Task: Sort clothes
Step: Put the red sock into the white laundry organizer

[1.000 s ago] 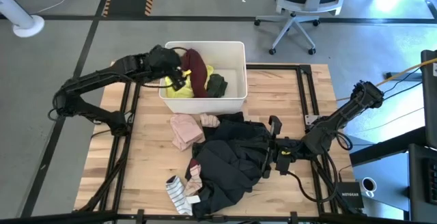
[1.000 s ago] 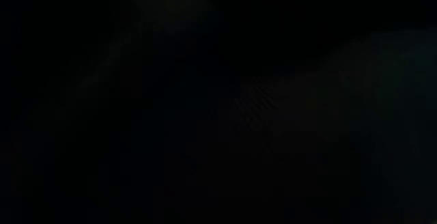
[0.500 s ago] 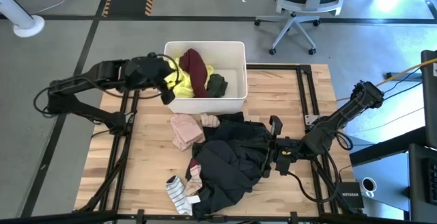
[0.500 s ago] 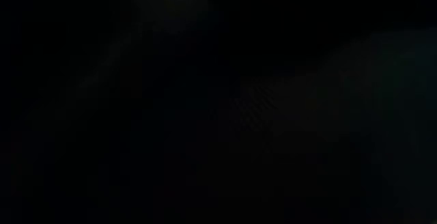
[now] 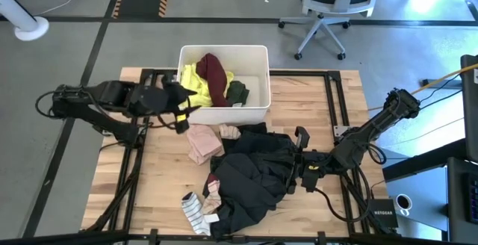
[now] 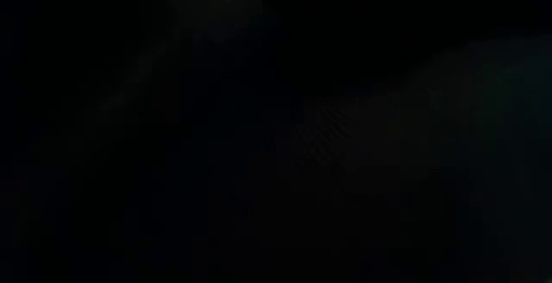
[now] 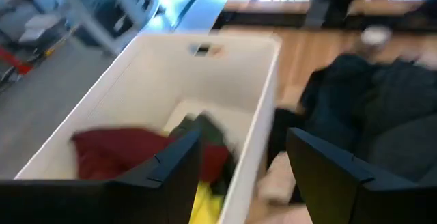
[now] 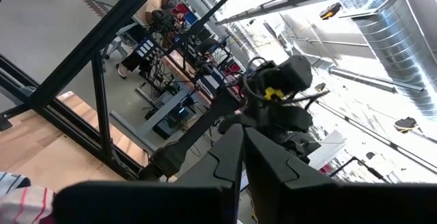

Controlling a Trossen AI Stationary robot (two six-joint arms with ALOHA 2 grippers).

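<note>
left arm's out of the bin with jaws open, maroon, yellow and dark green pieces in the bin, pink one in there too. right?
Not quite: the pink piece lies on the table, in front of the white bin, not in it. The high view shows this. The rest stands: left gripper open and outside the bin, with maroon, yellow and dark green pieces inside.

The low view is wholly dark and shows nothing. The left wrist view is blurred, and the white bin (image 7: 225,80) with its maroon garment (image 7: 123,152) runs past the picture's edge.
</note>
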